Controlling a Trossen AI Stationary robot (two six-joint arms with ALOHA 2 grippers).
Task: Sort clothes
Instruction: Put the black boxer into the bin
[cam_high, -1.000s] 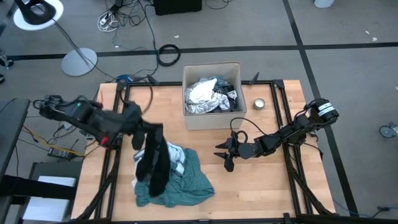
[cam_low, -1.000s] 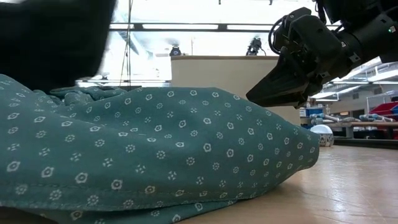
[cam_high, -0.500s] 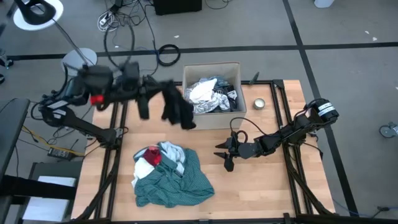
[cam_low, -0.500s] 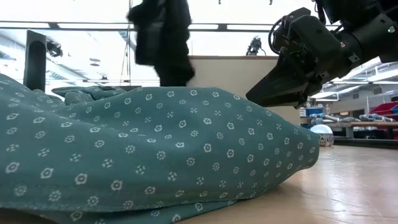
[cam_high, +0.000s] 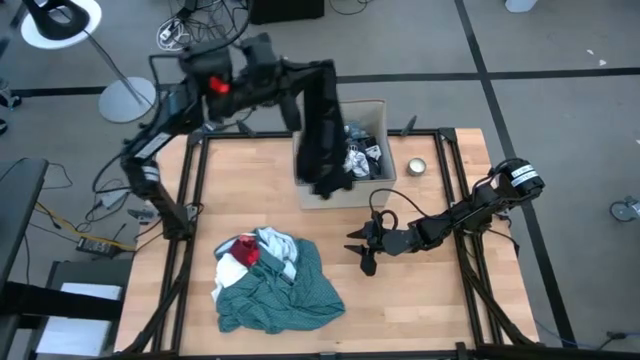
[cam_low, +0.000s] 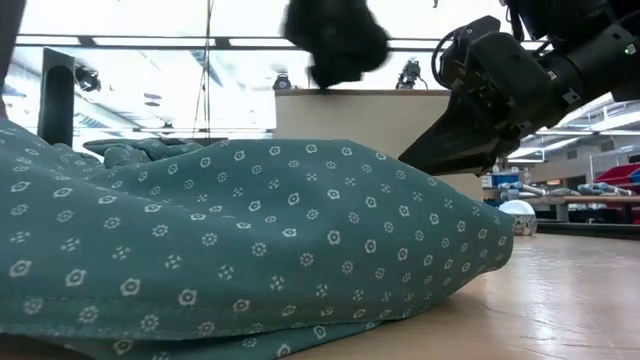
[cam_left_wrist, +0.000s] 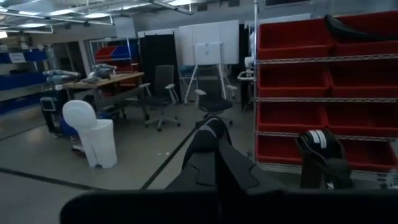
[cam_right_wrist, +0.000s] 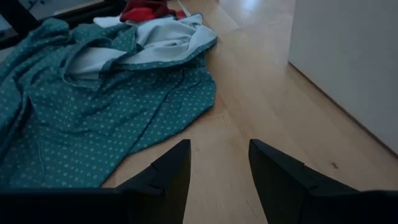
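Note:
My left gripper (cam_high: 303, 82) is raised high by the far edge, shut on a black garment (cam_high: 322, 135) that hangs over the tan cardboard box (cam_high: 378, 108). In the low view the garment's lower end (cam_low: 335, 45) hangs above the box's rim (cam_low: 380, 93). More clothes (cam_high: 352, 152) lie inside the box. A pile lies on the near left of the table: a teal dotted shirt (cam_high: 285, 298), a red piece (cam_high: 248, 251) and a white piece (cam_high: 280, 246). My right gripper (cam_high: 364, 252) stands open just right of the pile, low over the wood (cam_right_wrist: 217, 165). My left gripper holds the black garment near its upper end (cam_high: 318, 75), with its fingers about level and pointing toward the table's right. In the wrist view the shut fingers are in plain sight, with dark cloth (cam_left_wrist: 214, 155) only at their tips. The garment hangs slack, clear of the pile and of the box.
A small round metal tin (cam_high: 417, 166) sits right of the box. Black frame rails (cam_high: 196, 190) run along the table's left and right sides. Bare wood (cam_high: 420, 300) lies at the near right.
My left gripper has risen and swung from above the pile toward the far edge and the right, turning as it went, until it stands over the box. The black garment went with it, lifted clear of the pile. The pile lies uncovered.

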